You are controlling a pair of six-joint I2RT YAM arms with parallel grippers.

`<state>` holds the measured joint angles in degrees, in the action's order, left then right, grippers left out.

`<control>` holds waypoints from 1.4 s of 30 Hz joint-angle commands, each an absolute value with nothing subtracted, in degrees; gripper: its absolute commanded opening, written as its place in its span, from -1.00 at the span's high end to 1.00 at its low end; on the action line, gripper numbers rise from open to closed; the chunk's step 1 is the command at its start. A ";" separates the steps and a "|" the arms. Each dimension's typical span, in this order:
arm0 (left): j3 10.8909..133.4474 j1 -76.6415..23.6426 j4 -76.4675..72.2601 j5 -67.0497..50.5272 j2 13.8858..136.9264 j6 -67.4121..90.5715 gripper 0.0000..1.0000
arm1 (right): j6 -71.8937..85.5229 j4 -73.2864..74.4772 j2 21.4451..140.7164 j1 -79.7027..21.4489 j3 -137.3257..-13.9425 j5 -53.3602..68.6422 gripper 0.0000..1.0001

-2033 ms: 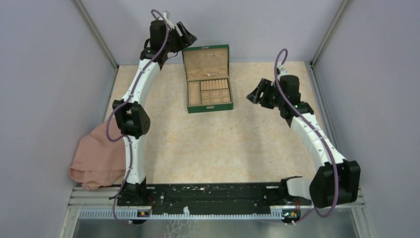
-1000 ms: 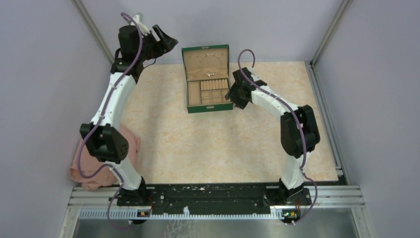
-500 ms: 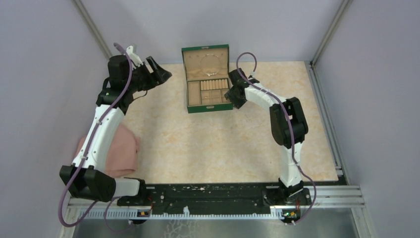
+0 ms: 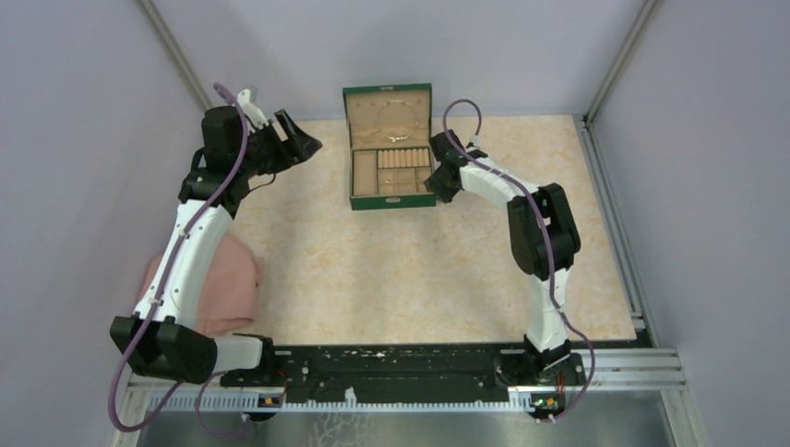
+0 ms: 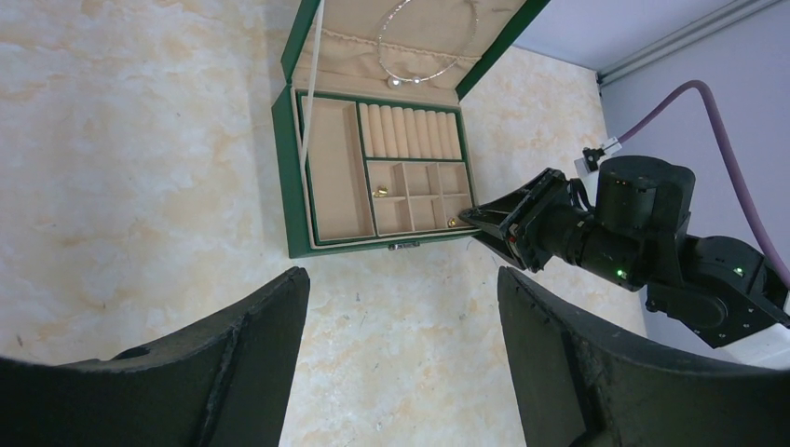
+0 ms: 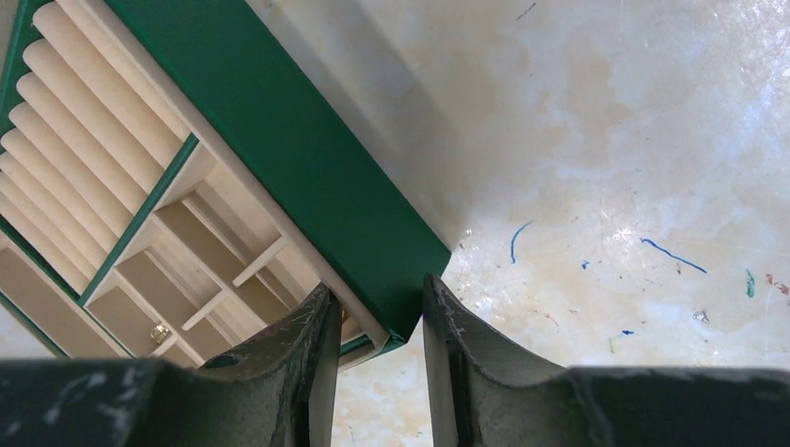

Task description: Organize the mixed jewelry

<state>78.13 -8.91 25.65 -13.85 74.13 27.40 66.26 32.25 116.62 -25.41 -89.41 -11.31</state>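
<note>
straddling the green box [image 6: 307, 177] corner, grip unclear, my right gripper [image 6: 377, 307] had a gold piece [image 6: 160, 331] at nine o'clock.

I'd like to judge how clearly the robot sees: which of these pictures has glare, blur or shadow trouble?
Right wrist view: the right gripper's black fingers crowd the bottom edge; white glare sheens the glossy marbled tabletop; the green jewelry box with beige compartments throws a soft shadow. Left wrist view: box sharp, left gripper's fingers loom dark. Top view: even light, no hard shadows.
</note>
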 commanded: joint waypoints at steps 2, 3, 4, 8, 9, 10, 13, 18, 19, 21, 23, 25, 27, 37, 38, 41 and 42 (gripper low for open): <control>78.15 -9.19 25.16 -15.47 74.45 27.40 -0.60 | 65.20 29.71 111.38 -25.64 -87.08 -12.33 0.62; 77.96 -9.15 25.13 -15.57 74.52 27.52 -0.60 | 64.46 29.58 110.84 -25.62 -86.60 -12.08 0.71; 77.88 -9.14 25.14 -15.78 74.58 27.59 -0.60 | 63.35 29.35 110.45 -25.61 -86.14 -11.70 0.80; 77.12 -9.16 25.13 -16.45 74.79 27.99 -0.61 | 58.72 29.72 107.97 -25.59 -84.60 -10.78 0.99; 76.83 -9.18 25.16 -16.59 74.79 28.15 -0.61 | 57.03 29.53 107.19 -25.58 -83.99 -10.40 1.00; 76.65 -9.20 25.14 -16.70 74.78 28.39 -0.61 | 55.39 29.19 106.31 -25.58 -83.08 -9.92 1.00; 75.90 -9.14 24.73 -17.02 74.32 28.89 -0.61 | 50.49 27.85 103.49 -25.58 -80.24 -8.01 1.00; 75.08 -9.22 24.67 -17.37 74.01 29.09 -0.61 | 41.93 26.60 98.91 -25.34 -74.11 -3.90 1.00; 74.90 -9.17 24.69 -17.46 73.94 29.16 -0.61 | 40.64 27.09 97.75 -25.36 -72.85 -3.70 1.00; 74.40 -9.22 24.53 -17.83 73.92 29.33 -0.61 | 37.97 26.90 94.67 -25.12 -69.28 -3.54 1.00; 74.05 -9.23 24.31 -18.29 73.92 29.65 -0.61 | 35.54 25.31 91.34 -24.59 -64.95 -1.44 1.00; 73.83 -9.22 24.09 -18.65 74.07 30.02 -0.61 | 33.48 23.93 88.16 -23.94 -60.74 -0.28 1.00; 73.66 -9.23 23.80 -19.33 74.33 30.45 -0.61 | 31.90 24.22 85.61 -23.74 -58.85 1.38 1.00; 73.19 -9.23 22.71 -20.39 74.50 31.71 -0.60 | 27.98 27.23 79.13 -23.39 -53.19 1.25 1.00; 73.11 -9.23 22.68 -20.47 74.59 31.79 -0.60 | 28.00 27.35 78.53 -23.39 -52.45 0.97 1.00; 72.83 -9.31 22.61 -20.72 74.72 32.11 -0.60 | 27.86 27.27 76.96 -23.38 -50.53 0.82 1.00; 72.84 -9.32 22.47 -20.94 74.84 32.28 -0.60 | 27.87 27.23 76.53 -23.38 -50.08 0.87 1.00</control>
<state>73.67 -8.93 24.18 -19.57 74.56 31.46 29.89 28.03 80.93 -23.70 -51.18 -0.12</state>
